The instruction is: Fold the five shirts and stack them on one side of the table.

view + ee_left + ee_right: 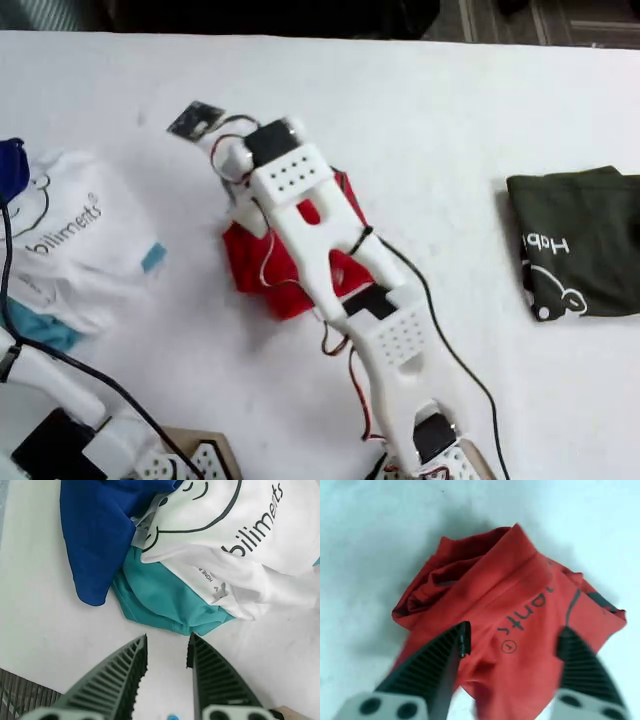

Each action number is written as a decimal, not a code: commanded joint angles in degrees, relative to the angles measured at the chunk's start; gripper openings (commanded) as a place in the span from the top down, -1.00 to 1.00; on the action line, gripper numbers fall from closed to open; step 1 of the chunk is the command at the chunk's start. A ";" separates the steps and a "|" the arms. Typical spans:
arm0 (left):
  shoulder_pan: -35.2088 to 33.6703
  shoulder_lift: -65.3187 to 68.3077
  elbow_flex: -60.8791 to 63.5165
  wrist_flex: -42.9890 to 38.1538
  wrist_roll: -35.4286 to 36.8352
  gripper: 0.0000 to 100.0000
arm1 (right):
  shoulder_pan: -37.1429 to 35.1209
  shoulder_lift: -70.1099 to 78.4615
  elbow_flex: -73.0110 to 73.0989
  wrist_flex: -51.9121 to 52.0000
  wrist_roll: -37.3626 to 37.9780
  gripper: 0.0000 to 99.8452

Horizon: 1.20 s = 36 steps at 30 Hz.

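Red shirt [485,580]: lying crumpled, soft, limp; hem edge looking best to pinch.
Right pincer [516,639]: hovering spread above it.

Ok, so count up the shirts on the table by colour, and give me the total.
Red shirt: 1
Dark green shirt: 1
White shirt: 1
Teal shirt: 1
Blue shirt: 1
Total: 5
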 commanded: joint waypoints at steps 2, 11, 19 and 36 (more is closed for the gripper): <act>0.31 -1.89 -0.35 -0.18 0.53 0.70 | 2.77 -8.04 -0.97 0.57 0.70 0.39; 0.31 -1.89 0.00 -1.58 0.53 0.70 | 13.76 -13.49 19.34 0.40 5.45 0.95; 0.40 -1.89 0.18 -1.49 0.62 0.70 | 3.82 -7.69 23.30 -2.95 4.92 0.96; 0.40 -1.80 0.18 -1.49 0.62 0.70 | -0.92 -2.86 -5.71 -0.04 1.93 0.96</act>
